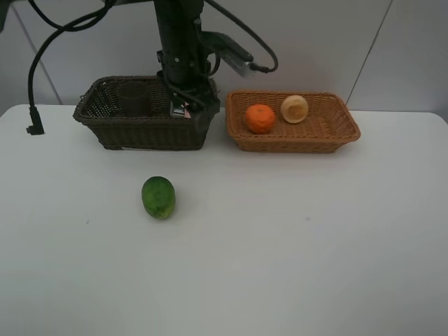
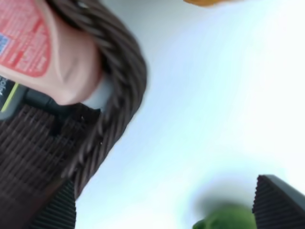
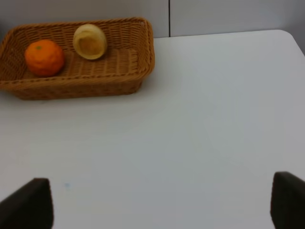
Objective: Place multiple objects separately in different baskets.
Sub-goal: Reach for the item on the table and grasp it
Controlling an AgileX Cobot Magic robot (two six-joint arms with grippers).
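Observation:
The dark brown basket stands at the back left, and my left gripper hangs open over its right end. In the left wrist view the fingertips stand wide apart with nothing between them. A pink bottle with a red label lies inside the braided rim. A dark cup shape stands in the same basket. The light tan basket holds an orange and a pale peach-like fruit. A green oval fruit lies on the table. My right gripper is open over bare table.
The white table runs to a grey wall behind both baskets. A black cable with a plug hangs at the far left. The baskets stand side by side with a narrow gap between them.

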